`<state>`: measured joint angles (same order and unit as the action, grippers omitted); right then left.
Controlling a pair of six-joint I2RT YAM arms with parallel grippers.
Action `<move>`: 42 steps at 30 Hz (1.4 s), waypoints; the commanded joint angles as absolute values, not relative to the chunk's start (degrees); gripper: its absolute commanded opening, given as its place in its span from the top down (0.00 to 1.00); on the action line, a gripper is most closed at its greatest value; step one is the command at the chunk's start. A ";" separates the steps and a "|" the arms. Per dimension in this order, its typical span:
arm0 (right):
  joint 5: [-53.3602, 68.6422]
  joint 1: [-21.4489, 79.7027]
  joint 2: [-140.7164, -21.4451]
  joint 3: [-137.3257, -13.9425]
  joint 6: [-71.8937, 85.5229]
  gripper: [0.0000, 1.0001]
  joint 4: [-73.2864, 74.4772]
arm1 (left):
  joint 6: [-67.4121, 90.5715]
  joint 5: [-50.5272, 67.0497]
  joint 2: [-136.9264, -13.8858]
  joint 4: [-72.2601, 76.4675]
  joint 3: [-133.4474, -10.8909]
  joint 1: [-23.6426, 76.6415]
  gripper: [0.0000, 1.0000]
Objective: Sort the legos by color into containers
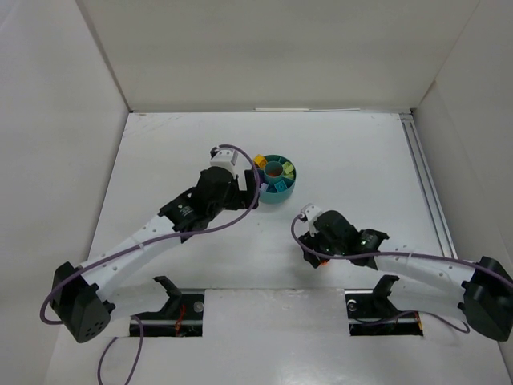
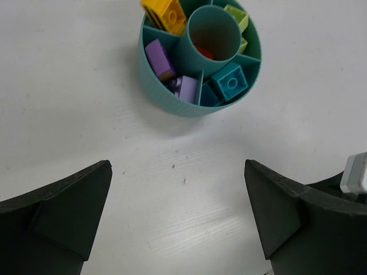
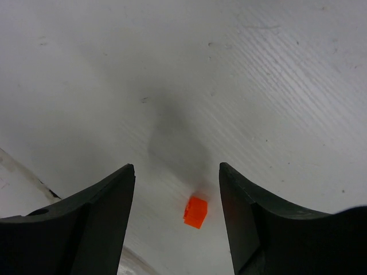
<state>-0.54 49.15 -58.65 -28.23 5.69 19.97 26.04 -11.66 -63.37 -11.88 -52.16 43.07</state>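
A: How far along is the sorting?

B: Nearly done, I'd judge. The small round teal plastic dish [image 2: 172,103] is already loaded. Seen from the left wrist, it holds a yellow brick [image 2: 163,14] at its 11 o'clock section, purple bricks [image 2: 159,57] from 9 round to 7, a turquoise brick [image 2: 231,83] at 5 and lime green pieces [image 2: 238,17] at 1. Something orange lies down in the centre cup [image 2: 212,28].

A: Anything loose?

B: One tiny orange plastic cube [image 3: 195,212], lying on the white table [image 3: 258,86] outside the dish. I spot no other strays, though the arms hide some of the table.

A: And the grippers?

B: The left gripper [image 2: 176,172] is spread wide and empty, with the dish just ahead at its 12 o'clock. The right gripper [image 3: 176,169] is partly spread, with a jaw on either side of the orange cube. As far as I can tell it touches neither.

A: So what remains?

B: Probably closing on that cube and carrying it to the centre cup, roughly 11 o'clock from the right gripper in the top view.
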 commanded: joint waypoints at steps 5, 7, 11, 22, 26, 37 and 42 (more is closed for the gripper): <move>-8.95 50.10 -60.12 -27.16 19.33 0.36 22.14 | 29.62 -13.10 -60.29 -10.46 -48.78 43.15 0.00; -9.58 50.62 -60.12 -27.69 21.35 0.36 25.20 | 29.62 -13.10 -61.00 -10.46 -48.78 43.15 0.00; -8.27 50.63 -58.37 -26.81 22.49 0.38 26.72 | 29.62 -12.57 -61.70 -10.46 -48.78 43.15 0.00; -5.53 50.63 -58.36 -23.73 22.50 0.59 26.27 | 30.15 -12.57 -62.75 -9.93 -48.78 43.15 0.00; -5.54 50.63 -57.75 -24.26 23.03 0.62 27.42 | 30.15 -12.57 -62.75 -9.93 -49.31 43.15 0.00; -5.71 51.15 -57.22 -24.26 24.70 0.62 31.64 | 30.15 -12.57 -63.28 -9.93 -49.31 43.15 0.00; -6.24 51.15 -57.22 -24.26 24.09 0.76 29.63 | 30.15 -12.57 -63.28 -9.93 -49.31 43.15 0.00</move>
